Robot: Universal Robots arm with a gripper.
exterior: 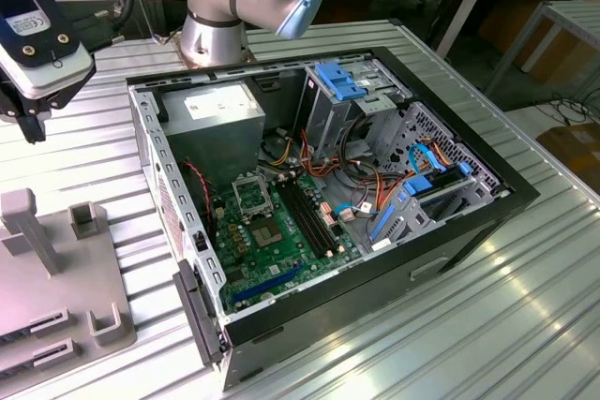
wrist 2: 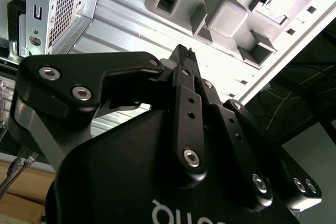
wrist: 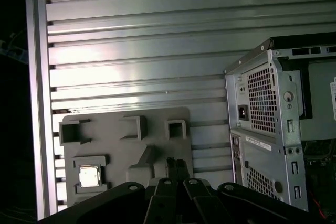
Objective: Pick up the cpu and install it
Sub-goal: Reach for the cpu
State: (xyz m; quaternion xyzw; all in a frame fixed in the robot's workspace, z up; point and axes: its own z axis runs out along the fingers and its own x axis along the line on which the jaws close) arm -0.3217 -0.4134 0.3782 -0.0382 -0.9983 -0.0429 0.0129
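Exterior view down into computer case (exterior: 394,288), both wrist views past pincer (wrist: 176,162) (wrist 2: 185,51) onto grey fixture (wrist: 157,129) (wrist 2: 226,17)

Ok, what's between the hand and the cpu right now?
In the first wrist view, only the grey holder plate and its raised grey block. The cpu sits in a recess, apart from the hand.

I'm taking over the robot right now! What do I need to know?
The gripper hangs above the grey tray, jaws shut, holding nothing.
The chip lies flat in a pocket of that tray, not picked up.
The computer case stands open with the green board inside.
Done: nothing yet. Left: picking up the chip and installing it.
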